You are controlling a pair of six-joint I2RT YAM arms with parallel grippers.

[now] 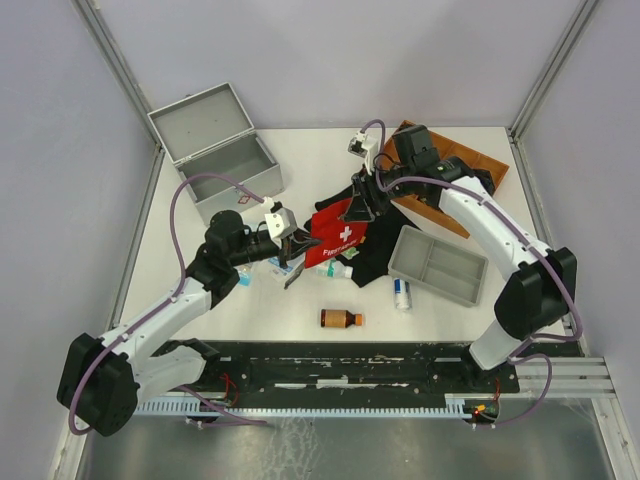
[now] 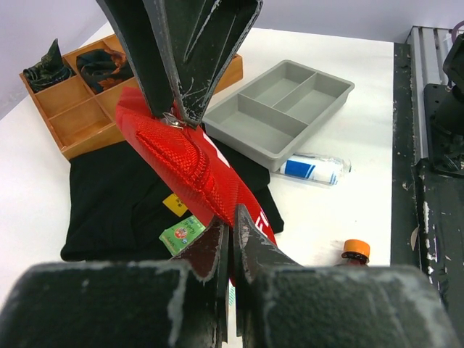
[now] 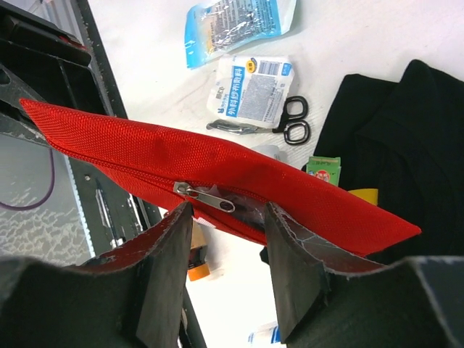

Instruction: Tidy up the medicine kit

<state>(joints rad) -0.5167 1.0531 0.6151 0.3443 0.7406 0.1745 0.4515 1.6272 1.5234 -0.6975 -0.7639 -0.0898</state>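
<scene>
The medicine kit (image 1: 215,150), a silver-grey metal case, stands with its lid up at the far left, apart from both grippers. A red first-aid pouch (image 1: 335,235) is held off the table between the arms. My left gripper (image 1: 300,255) is shut on the pouch's left edge; in the left wrist view its gripper (image 2: 232,217) pinches the red fabric. My right gripper (image 1: 358,205) is open at the pouch's top edge. In the right wrist view the pouch (image 3: 217,156) spans the frame, and its metal zipper pull (image 3: 204,196) lies loose just beyond my open right gripper (image 3: 226,217).
A grey divided tray (image 1: 440,265) sits at the right, a wooden box (image 1: 455,180) behind it. Black cloth (image 1: 375,250) lies under the pouch. An amber bottle (image 1: 341,319) and a white-blue bottle (image 1: 401,292) lie near the front. Packets (image 3: 250,87) and scissors (image 3: 290,119) lie below.
</scene>
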